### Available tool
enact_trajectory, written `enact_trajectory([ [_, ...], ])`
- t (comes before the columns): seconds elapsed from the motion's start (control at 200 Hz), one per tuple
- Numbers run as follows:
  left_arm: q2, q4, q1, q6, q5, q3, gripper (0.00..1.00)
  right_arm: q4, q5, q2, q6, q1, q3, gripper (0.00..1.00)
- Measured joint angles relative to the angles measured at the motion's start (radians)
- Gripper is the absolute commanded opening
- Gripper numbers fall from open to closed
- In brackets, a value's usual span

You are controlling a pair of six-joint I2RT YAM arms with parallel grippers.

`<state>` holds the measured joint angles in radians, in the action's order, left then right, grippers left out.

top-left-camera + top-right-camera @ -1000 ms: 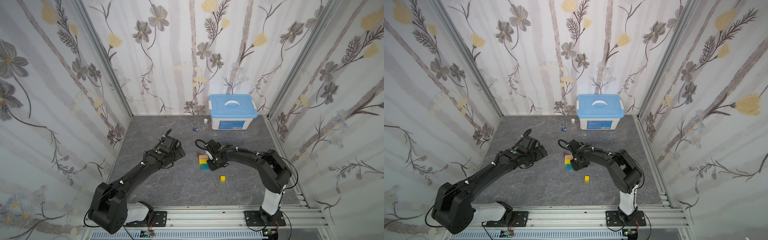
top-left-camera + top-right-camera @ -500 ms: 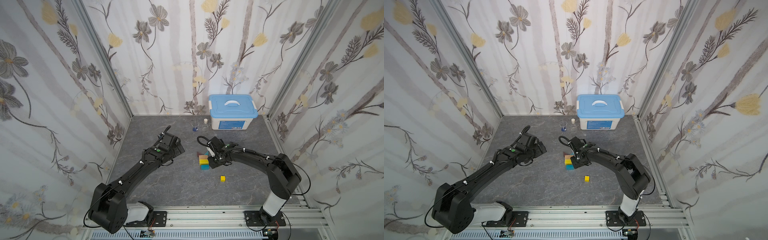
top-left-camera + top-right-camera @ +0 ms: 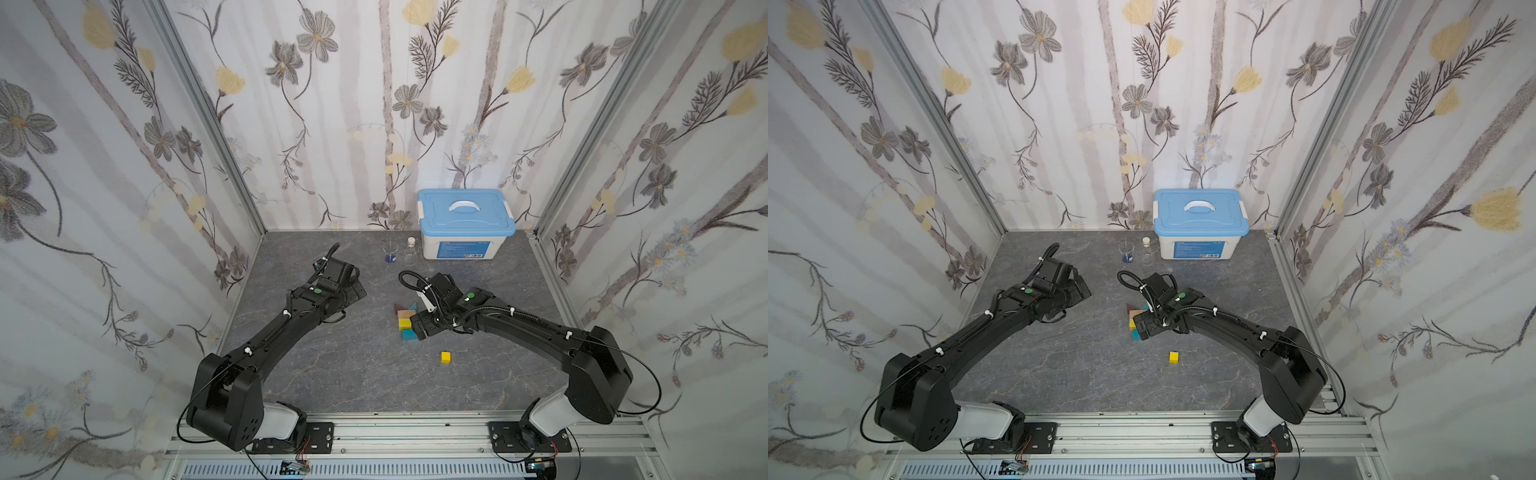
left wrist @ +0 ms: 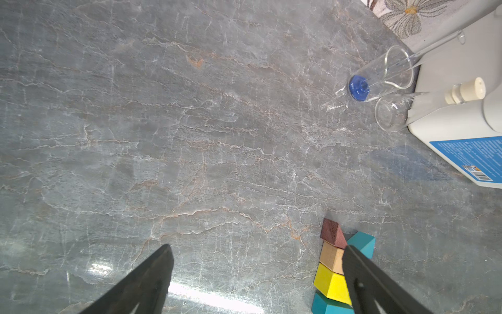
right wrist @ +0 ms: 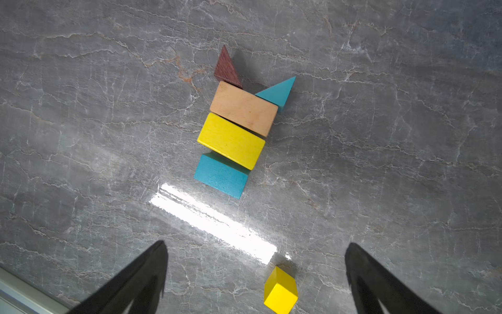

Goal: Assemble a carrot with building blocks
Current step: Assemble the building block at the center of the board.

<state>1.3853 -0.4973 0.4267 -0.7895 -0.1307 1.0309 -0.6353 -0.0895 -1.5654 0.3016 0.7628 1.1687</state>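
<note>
1. In both top views, a grey stone-patterned table (image 3: 332,374) stands between flowered walls. The carrot (image 3: 404,322) lies flat near the middle, five blocks in a row. The right claw (image 3: 419,328) hangs low at its narrow end and hides part of it. The yellow cube (image 3: 445,357), meant as the tip, sits apart, nearer the robot's base, so the figure looks one block short. The left claw (image 3: 355,291) waits well apart, probably to leave working room. A blue-lidded box (image 3: 465,224) and a beaker (image 3: 390,251) stand by the back wall, clear of the build.

2. In the left wrist view, the left claw (image 4: 258,248) is spread wide and holds nothing. One finger crosses in front of the block row.

3. In the right wrist view, the right claw (image 5: 256,245) is spread wide and empty. Ahead of it lie the maroon triangle (image 5: 226,69) and teal triangle (image 5: 278,93) as leaves. Then come the tan bar (image 5: 243,108), yellow bar (image 5: 231,140) and teal bar (image 5: 221,175), touching but slightly staggered. The cube lies between the fingers, suggesting it is the next pick.
</note>
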Motion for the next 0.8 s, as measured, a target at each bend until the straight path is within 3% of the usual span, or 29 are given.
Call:
enact_trajectory([
  [0.415, -0.070, 0.008, 0.002, 0.002, 0.004, -0.050, 1.00, 0.029, 0.049, -0.026, -0.060, 0.051, -0.072, 1.00],
  [0.799, -0.086, 0.010, 0.014, 0.000, 0.027, -0.076, 1.00, 0.074, 0.155, -0.143, -0.062, 0.145, -0.014, 1.00],
])
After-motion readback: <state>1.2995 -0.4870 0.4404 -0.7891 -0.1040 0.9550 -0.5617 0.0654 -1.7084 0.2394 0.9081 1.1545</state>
